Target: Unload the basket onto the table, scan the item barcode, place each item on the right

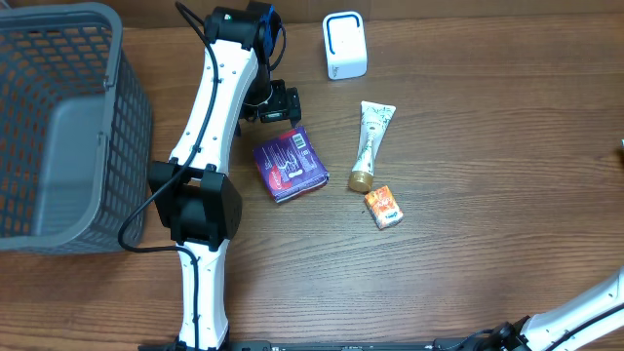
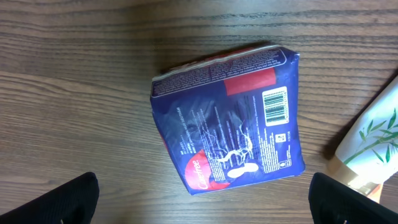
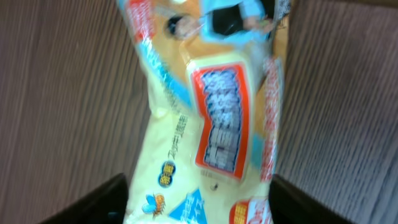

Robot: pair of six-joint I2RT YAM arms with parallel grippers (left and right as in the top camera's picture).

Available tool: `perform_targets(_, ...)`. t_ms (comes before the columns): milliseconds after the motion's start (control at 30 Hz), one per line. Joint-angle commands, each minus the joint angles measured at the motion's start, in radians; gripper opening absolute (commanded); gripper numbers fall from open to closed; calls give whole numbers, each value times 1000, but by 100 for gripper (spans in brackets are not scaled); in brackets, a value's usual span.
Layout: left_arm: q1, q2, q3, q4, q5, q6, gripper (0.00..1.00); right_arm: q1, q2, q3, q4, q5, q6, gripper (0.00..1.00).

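Overhead view: the left end effector (image 1: 289, 107) hangs over the bench (image 1: 487, 253) with its jaws spread wide and nothing between them. Just ahead of its fingertips lies a blue pack (image 1: 291, 164), flat on the wood and skewed to the grain. The left wrist view shows the pack straight in front of the two dark fingers (image 2: 65, 202) and apart from both. Its printed face is up, and its barcode (image 2: 277, 106) is plain to see near the pack's right-hand edge in that view. Further out on the same side lies a pale tube (image 1: 371, 141) with a gold cap, near the pack but not touching it. A small orange box (image 1: 384, 207) sits just past the cap. The white scanner (image 1: 345, 46) stands well apart from the end effector, beyond the tube's flat end. A grey basket (image 1: 58, 127) sits on the other side of the left arm (image 1: 210, 127) from all of these.

In the right wrist view, the right end effector (image 3: 200, 193) has a yellow packet (image 3: 205, 124) between its fingers (image 3: 106, 202), which stand well apart, one at each side of it. The picture is blurred, and whether the fingers press the packet cannot be told. Wood grain shows behind the packet on both sides.
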Motion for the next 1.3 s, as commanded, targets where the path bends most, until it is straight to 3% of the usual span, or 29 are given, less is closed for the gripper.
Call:
perform_targets(0, 3, 0, 16, 2, 18, 12, 100, -2, -11, 35, -26, -176, -20, 83)
perform_targets(200, 3, 0, 16, 18, 18, 12, 100, 21, -13, 82, -74, -694, -135, 84)
perform_targets(333, 3, 0, 16, 40, 20, 11, 100, 84, -13, 82, -180, -783, -189, 85)
perform_targets(433, 3, 0, 16, 51, 21, 0, 100, 168, -13, 81, -299, -783, -294, 93)
perform_targets(533, 3, 0, 16, 54, 21, 0, 100, 270, -12, 74, -418, -782, -406, 95)
perform_targets(800, 4, 0, 16, 55, 21, 1, 100, 620, -11, 68, -437, -679, -416, 98)
perform_targets(1000, 3, 0, 16, 51, 18, 1, 100, 871, -10, 67, -356, -385, -177, 96)
perform_targets(1267, 3, 0, 16, 48, 18, 2, 100, 1129, -10, 66, -291, -93, 70, 78)
